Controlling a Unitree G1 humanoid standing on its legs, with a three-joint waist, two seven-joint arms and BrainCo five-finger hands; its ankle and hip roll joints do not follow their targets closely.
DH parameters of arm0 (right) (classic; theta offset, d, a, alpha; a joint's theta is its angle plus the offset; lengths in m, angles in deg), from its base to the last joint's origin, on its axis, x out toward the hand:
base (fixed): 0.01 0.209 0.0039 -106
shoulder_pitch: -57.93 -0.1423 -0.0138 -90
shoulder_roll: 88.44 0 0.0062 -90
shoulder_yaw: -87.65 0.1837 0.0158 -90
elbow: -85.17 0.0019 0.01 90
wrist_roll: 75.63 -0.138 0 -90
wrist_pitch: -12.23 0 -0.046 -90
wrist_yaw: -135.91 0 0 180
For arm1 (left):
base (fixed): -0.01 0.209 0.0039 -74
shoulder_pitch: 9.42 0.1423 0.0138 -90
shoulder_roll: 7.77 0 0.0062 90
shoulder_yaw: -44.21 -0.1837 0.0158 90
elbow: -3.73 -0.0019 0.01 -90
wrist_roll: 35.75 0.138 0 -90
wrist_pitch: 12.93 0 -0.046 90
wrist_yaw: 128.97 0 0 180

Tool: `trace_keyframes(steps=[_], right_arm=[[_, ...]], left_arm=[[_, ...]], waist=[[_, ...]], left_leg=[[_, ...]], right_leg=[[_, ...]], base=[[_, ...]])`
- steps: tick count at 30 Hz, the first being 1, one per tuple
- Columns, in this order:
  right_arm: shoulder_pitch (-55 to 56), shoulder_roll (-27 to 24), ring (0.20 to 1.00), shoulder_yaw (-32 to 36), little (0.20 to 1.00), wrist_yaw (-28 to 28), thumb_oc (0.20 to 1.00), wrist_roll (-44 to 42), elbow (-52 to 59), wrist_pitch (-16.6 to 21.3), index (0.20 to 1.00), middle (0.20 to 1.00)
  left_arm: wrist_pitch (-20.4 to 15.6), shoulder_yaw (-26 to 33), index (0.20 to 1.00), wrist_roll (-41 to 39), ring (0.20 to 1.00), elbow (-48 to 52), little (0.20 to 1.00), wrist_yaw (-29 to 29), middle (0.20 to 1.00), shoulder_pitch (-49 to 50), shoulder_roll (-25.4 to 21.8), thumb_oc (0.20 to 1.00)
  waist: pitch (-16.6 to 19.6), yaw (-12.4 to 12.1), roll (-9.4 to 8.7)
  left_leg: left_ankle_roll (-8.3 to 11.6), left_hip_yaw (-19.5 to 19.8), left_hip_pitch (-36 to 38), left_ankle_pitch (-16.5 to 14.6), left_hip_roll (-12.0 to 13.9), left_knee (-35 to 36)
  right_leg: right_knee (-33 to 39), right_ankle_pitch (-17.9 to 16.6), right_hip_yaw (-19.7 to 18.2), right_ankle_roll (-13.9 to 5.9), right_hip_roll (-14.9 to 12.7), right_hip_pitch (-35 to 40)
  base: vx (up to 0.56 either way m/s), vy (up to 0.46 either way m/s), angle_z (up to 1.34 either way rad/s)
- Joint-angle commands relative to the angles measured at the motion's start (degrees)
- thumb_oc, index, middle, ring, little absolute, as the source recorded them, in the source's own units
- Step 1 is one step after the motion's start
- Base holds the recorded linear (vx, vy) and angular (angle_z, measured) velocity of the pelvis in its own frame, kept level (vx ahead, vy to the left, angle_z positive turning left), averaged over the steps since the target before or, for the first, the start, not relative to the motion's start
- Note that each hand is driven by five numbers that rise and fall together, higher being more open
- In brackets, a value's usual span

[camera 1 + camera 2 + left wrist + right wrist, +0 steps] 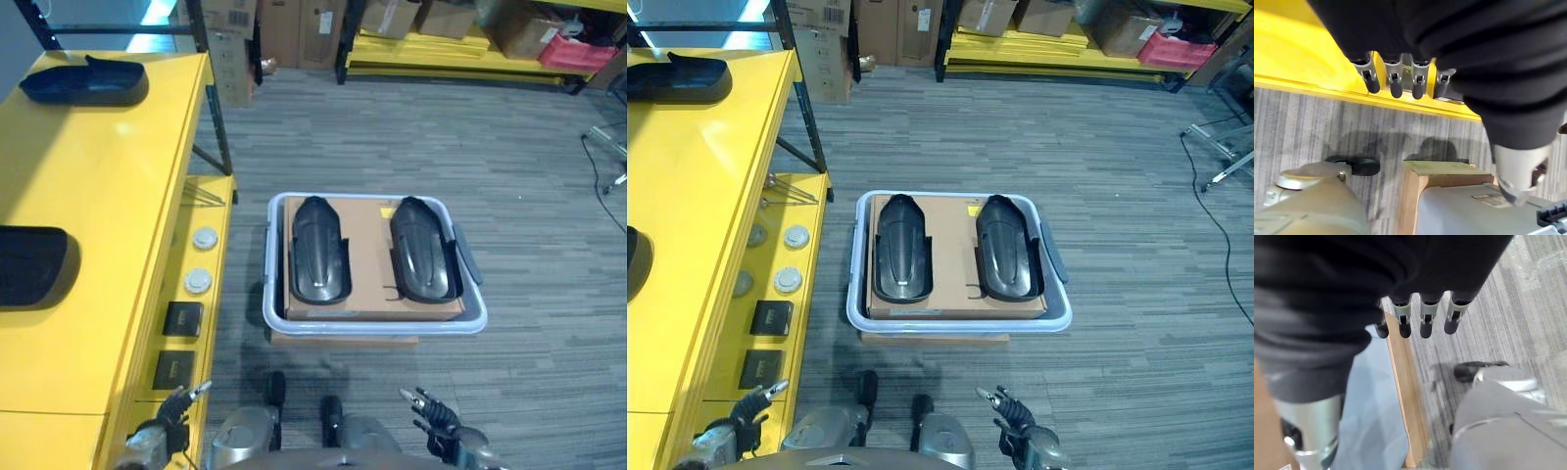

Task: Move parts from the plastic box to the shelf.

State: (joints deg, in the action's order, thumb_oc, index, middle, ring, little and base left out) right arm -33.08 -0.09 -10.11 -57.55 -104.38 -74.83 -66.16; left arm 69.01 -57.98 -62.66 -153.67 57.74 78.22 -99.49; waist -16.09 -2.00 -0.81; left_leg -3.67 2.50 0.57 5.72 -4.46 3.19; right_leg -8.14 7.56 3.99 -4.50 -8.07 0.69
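1. Starting at the left, the yellow shelf (108,196) runs along the left side of the head views. One black part (86,82) lies at its far end, and a second black part (34,264) lies nearer, cut off by the picture edge.
2. On the lower level of the shelf there are four round white pieces (202,259) and two dark square pieces (179,343); what they are is hard to make out.
3. The left hand (168,423) hangs low at the bottom left, just beside the front edge of the shelf. Its fingers (1395,78) are relaxed, a little apart, and they hold nothing.
4. In the middle, the plastic box (277,315) stands on the grey carpet (411,137), in front of the robot and well apart from both hands. It seems to rest on a low wooden base (1422,183), mostly hidden under it.
5. A brown cardboard sheet (370,264) lies inside the box. Two black curved parts lie on it side by side: the left part (318,250) and the right part (423,250), not touching each other.
6. A thin dark piece (465,253) leans along the right wall of the box; I cannot tell what it is.
7. The right hand (438,419) is at the bottom right, nearer than the box. Its fingers (1428,318) are straight and empty.
8. Far behind, cardboard cartons (294,29) and a red crate (576,51) stand on racks, partly cut off.
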Motion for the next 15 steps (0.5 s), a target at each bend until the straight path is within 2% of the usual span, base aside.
trace_keyframes(steps=[1, 3, 5, 6, 9, 11, 12, 15], right_arm=[[-0.8, -2.0, 1.000, 1.0, 1.000, 0.8, 1.000, 0.8, 0.8, 2.5, 1.000, 1.000], [-1.1, -1.5, 1.000, 0.9, 1.000, 0.8, 1.000, 1.8, 0.9, 2.5, 1.000, 1.000], [-1.2, -1.3, 1.000, 0.7, 1.000, 0.9, 1.000, 2.4, 1.1, 2.2, 1.000, 1.000], [-1.3, -1.4, 1.000, 0.4, 1.000, 0.4, 1.000, 3.4, 1.3, 1.5, 1.000, 1.000], [-1.4, -1.4, 1.000, -0.5, 1.000, 0.6, 1.000, 4.2, 1.0, 1.4, 1.000, 1.000], [-1.5, -1.6, 1.000, -1.0, 1.000, 0.9, 1.000, 4.3, 0.7, 1.7, 1.000, 1.000], [-1.5, -2.2, 1.000, -0.7, 1.000, 1.8, 1.000, 2.9, 0.8, 2.3, 1.000, 1.000], [-0.9, -2.9, 1.000, 0.6, 1.000, 2.8, 1.000, 1.5, 2.0, 3.3, 1.000, 1.000]], left_arm=[[-0.6, 0.6, 1.000, -1.1, 1.000, -0.2, 1.000, 1.2, 1.000, 0.6, -0.4, 1.000], [-0.1, 0.9, 1.000, -1.8, 1.000, -0.7, 1.000, 1.3, 1.000, 1.2, -0.7, 1.000], [0.0, 1.1, 1.000, -2.2, 1.000, -0.8, 1.000, 1.2, 1.000, 1.3, -0.8, 1.000], [-0.1, 1.4, 1.000, -2.4, 1.000, -1.0, 1.000, 1.1, 1.000, 1.3, -0.7, 1.000], [-0.2, 1.6, 1.000, -3.0, 1.000, -1.1, 1.000, 0.3, 1.000, 1.0, -0.1, 1.000], [-0.3, 1.7, 1.000, -3.9, 1.000, -1.0, 1.000, 1.2, 1.000, 1.0, 0.4, 1.000], [-0.5, 1.7, 1.000, -0.5, 1.000, -0.5, 1.000, 1.7, 1.000, 0.9, 1.3, 1.000], [-0.7, 0.6, 1.000, 1.0, 1.000, 0.3, 1.000, 2.2, 1.000, 0.6, 2.3, 1.000]], waist=[[1.0, -0.8, 0.49], [1.0, -0.7, 0.33], [1.0, -0.6, 0.41], [1.1, -0.4, 0.47], [1.0, -0.1, 0.33], [0.9, 0.1, 0.26], [0.6, 0.3, 0.12], [0.4, 1.2, 0.00]], left_leg=[[-0.08, -2.0, 0.4, -9.5, 2.5, -6.3], [0.72, -2.8, 1.9, -10.1, 4.4, -5.6], [1.11, -2.9, 1.9, -10.4, 5.1, -5.9], [1.76, -2.7, 1.5, -10.1, 6.5, -5.7], [2.60, -2.1, 0.7, -9.9, 7.8, -6.9], [3.58, -1.9, 0.6, -8.9, 9.6, -6.9], [4.65, -2.5, -0.1, -7.8, 11.2, -7.2], [5.36, -6.7, -1.0, -7.0, 12.2, -8.0]], right_leg=[[5.0, -9.0, 1.2, -2.60, -1.0, 0.7], [8.0, -11.7, 1.1, -4.34, -3.1, 0.3], [8.1, -11.8, 0.8, -4.74, -3.7, -0.1], [8.3, -11.2, -0.2, -4.45, -3.8, 0.2], [7.7, -9.7, -0.7, -3.66, -3.1, 0.5], [7.2, -8.4, -0.2, -2.72, -2.1, 0.8], [7.9, -7.7, 1.2, -1.63, -0.7, 1.6], [9.4, -7.5, 4.0, -0.81, 0.2, 2.7]], base=[[0.03, -0.332, -0.05], [0.07, -0.461, -0.23], [0.07, -0.450, -0.31], [0.05, -0.384, -0.12], [0.07, -0.387, 0.15], [0.08, -0.388, 0.15], [0.06, -0.368, 0.13], [0.02, -0.248, 0.27]])
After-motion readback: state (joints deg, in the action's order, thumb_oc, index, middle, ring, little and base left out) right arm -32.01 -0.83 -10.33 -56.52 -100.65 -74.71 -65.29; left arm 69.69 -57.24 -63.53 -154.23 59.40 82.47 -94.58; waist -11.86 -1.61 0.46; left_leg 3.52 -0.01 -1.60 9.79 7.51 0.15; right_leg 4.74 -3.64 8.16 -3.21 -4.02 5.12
